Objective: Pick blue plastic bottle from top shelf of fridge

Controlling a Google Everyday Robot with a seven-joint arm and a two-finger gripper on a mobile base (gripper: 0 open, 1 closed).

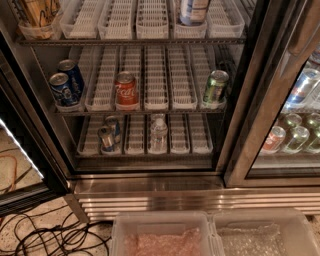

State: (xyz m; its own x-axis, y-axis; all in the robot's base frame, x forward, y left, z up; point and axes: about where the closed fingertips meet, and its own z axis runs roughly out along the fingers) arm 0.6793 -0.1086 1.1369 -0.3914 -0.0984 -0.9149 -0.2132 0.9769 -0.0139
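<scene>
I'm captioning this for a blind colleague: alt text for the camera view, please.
Open fridge: the blue plastic bottle stands on the top shelf, right of centre, with cans and a small clear bottle lower down. The gripper is not in view.

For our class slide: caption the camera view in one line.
Open fridge: blue plastic bottle on top shelf, red can below; end effector out of view.
</scene>
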